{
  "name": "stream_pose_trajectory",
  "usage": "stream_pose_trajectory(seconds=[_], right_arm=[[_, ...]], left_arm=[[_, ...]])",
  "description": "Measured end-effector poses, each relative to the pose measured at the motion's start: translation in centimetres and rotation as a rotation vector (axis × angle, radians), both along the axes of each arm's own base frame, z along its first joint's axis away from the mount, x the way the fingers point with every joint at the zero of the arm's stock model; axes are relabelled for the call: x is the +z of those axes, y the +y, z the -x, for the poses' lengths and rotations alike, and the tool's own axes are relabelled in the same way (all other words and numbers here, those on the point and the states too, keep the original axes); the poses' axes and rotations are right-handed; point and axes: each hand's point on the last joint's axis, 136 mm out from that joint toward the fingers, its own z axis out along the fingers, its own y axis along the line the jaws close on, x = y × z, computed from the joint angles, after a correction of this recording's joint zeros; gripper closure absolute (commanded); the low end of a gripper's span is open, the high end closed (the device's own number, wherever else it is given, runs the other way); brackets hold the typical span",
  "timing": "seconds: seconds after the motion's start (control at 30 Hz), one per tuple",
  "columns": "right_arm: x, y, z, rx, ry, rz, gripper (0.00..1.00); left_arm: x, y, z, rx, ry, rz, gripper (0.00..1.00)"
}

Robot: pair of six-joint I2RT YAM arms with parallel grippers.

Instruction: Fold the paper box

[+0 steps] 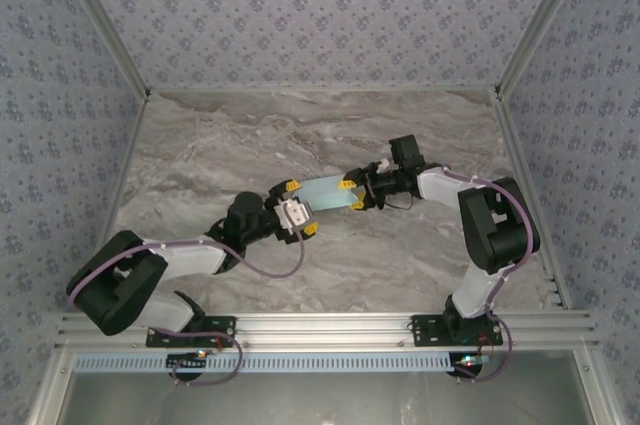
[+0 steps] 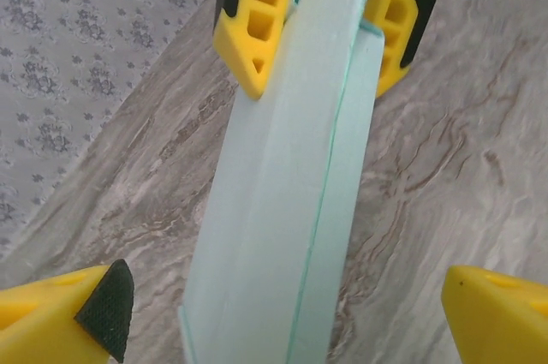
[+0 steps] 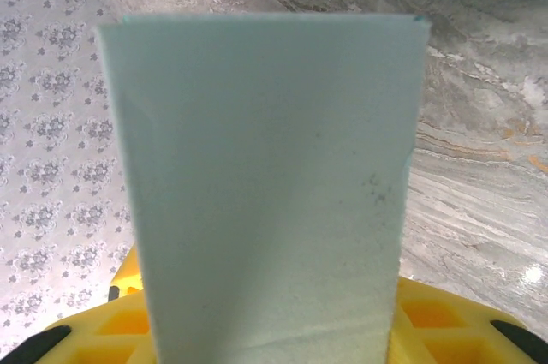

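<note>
paper box [image 1: 328, 193]: here it is, pale blue card in a long narrow strip, strung between the two grippers over the middle of the marble-look table [image 1: 200, 150].
right gripper [image 1: 352, 195]: clamped on the far right end of the paper box. Its yellow fingers [image 2: 257, 26] pinch the card from both sides.
left gripper [image 1: 300, 207]: jaws flung wide, nothing in its grasp! The near end of the strip runs in between them, with clear table showing on either side before each black pad [image 2: 104, 308].
box shape: one crease runs lengthwise, and a darker cyan line marks a layered edge beside it.
right wrist view: the flat face of the card rises straight out from between that gripper's own fingers, top edge square.
arms: both reach inward and meet mid-table.
</note>
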Motion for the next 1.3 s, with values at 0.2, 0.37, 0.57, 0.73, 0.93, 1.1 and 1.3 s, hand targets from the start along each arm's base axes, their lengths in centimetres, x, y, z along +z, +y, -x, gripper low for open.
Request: stream_pose_trajectory(seconds=[0.2,0.37,0.57,0.73,0.93,1.1,1.3], right_arm=[[0.0,-0.2,-0.2,-0.014,0.017,-0.004,0.55],[0.0,-1.1,-1.5,-0.056,-0.019,0.009,0.55],[0.0,-1.6,-2.1,-0.077,-0.037,0.018,0.55],[0.1,-1.6,-1.6,-0.068,-0.002,0.002,0.55],[0.1,-1.5,-1.3,-0.060,0.016,-0.005,0.55],[0.2,-1.5,-1.3,-0.058,0.016,-0.005,0.52],[0.1,-1.5,-0.8,-0.055,0.041,0.002,0.33]], left_arm=[[-1.0,-0.8,-2.9,0.027,-0.072,-0.124,0.31],[-1.3,-2.0,-4.8,0.031,-0.103,-0.165,0.26],[-1.8,-2.6,-5.7,0.025,-0.108,-0.190,0.21],[-3.2,-2.6,-5.6,0.014,-0.086,-0.228,0.16],[-5.2,-2.0,-5.8,0.042,-0.075,-0.266,0.28],[-5.2,-1.7,-6.6,0.075,-0.113,-0.283,0.49],[-4.4,-1.4,-5.8,0.038,-0.104,-0.326,0.58]])
